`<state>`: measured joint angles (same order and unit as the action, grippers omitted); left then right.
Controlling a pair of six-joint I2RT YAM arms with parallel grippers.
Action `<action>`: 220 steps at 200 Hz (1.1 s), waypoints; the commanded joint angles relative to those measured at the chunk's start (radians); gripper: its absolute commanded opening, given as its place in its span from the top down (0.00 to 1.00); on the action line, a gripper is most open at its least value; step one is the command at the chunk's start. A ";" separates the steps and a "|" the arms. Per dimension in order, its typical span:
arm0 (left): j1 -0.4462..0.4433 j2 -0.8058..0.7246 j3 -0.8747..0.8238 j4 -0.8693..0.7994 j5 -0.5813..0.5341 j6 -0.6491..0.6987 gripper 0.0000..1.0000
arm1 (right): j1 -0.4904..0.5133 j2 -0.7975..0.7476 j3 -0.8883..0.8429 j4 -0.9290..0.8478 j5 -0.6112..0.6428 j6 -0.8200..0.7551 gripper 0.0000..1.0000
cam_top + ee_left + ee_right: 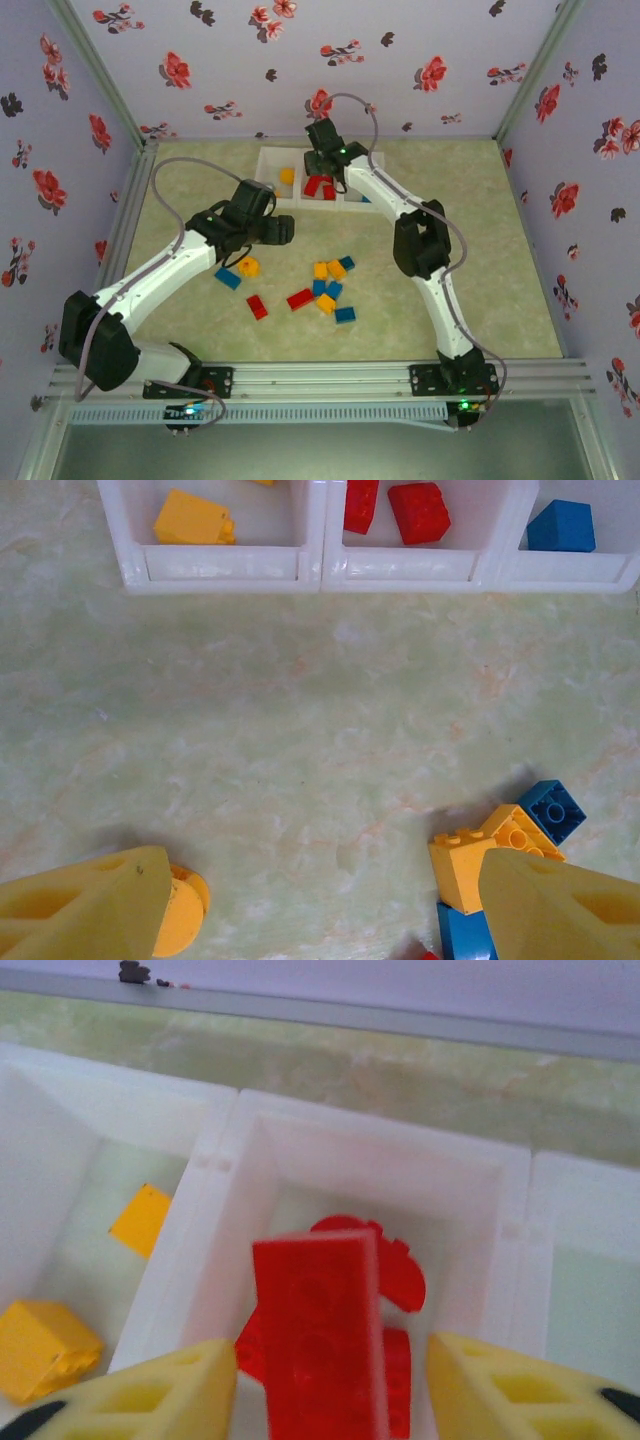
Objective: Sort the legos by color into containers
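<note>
My right gripper (330, 1360) hangs over the middle container (380, 1150) with its fingers apart. A red lego (320, 1330) is between them, blurred, with a gap on each side. Other red legos (400, 1270) lie in that bin below it. The left container (60, 1120) holds yellow legos (45, 1345). My left gripper (325, 875) is open over bare table, a round yellow piece (185, 910) by its left finger and a yellow brick (465, 865) by its right. Loose red, yellow and blue legos (330, 285) lie mid-table in the top view, near my left gripper (285, 230).
The three white containers (265, 160) stand in a row at the back of the green mat; the right one holds a blue brick (562, 527). My right arm (420, 240) reaches up the right side. Floral walls enclose the table.
</note>
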<state>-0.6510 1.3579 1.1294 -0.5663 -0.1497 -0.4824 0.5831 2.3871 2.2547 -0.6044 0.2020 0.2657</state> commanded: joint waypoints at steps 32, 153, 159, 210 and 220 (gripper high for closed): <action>-0.010 -0.026 0.001 -0.038 -0.015 -0.013 0.18 | -0.012 -0.040 0.005 -0.076 0.001 -0.003 0.36; -0.091 0.028 -0.036 -0.047 0.009 -0.059 0.17 | -0.009 -0.545 -0.680 0.142 -0.039 0.039 0.33; -0.104 0.028 -0.047 -0.049 0.009 -0.067 0.18 | -0.008 -0.569 -0.711 0.148 -0.041 0.043 0.33; -0.193 0.034 -0.137 -0.061 0.012 -0.156 0.18 | -0.006 -0.690 -0.919 0.193 -0.072 0.092 0.32; -0.193 0.031 -0.155 -0.066 -0.003 -0.186 0.18 | -0.005 -0.697 -0.942 0.194 -0.074 0.100 0.32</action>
<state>-0.8326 1.3823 1.0142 -0.6037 -0.1371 -0.5835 0.5694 1.7294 1.3663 -0.4419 0.1505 0.3233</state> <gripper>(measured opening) 0.821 0.678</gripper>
